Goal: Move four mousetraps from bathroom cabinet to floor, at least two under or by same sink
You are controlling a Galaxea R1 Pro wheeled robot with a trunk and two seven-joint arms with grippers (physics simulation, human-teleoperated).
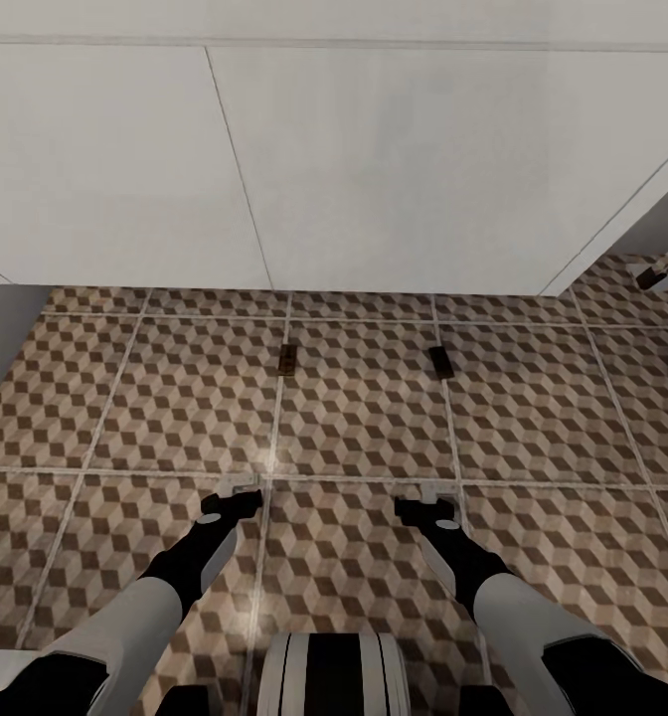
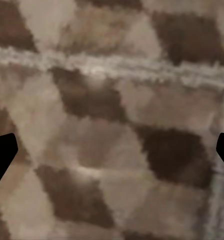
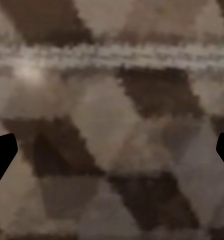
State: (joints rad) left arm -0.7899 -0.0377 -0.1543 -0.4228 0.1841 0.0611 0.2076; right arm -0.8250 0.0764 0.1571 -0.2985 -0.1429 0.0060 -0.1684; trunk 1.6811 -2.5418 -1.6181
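Head view, looking down at the bathroom floor (image 1: pixel 364 418), tiled in a brown, beige and grey cube pattern with pale grout lines. A large white unit (image 1: pixel 304 169) spans the upper part of the view; whether it carries the sink cannot be told from here.

Two mousetraps lie flat on the floor just in front of that unit: the left trap (image 1: pixel 287 359) rests on a grout line, and the right trap (image 1: pixel 440 362) sits well apart from it, one tile over. A third small dark object (image 1: pixel 658 275) lies at the far right beside the unit's corner; it may be another trap, but it is too small to be sure. So the count is two traps certain, perhaps three, out of four.

By this showing the task looks about half done or a little more. At least one trap has yet to reach the floor.

Both arms reach down and forward. The left pincer (image 1: pixel 237 494) and right pincer (image 1: pixel 425 502) hover low over the tiles, near the grout line. In each wrist view the dark fingertips sit at the picture's opposite edges, so both pincers are spread wide and carry nothing.
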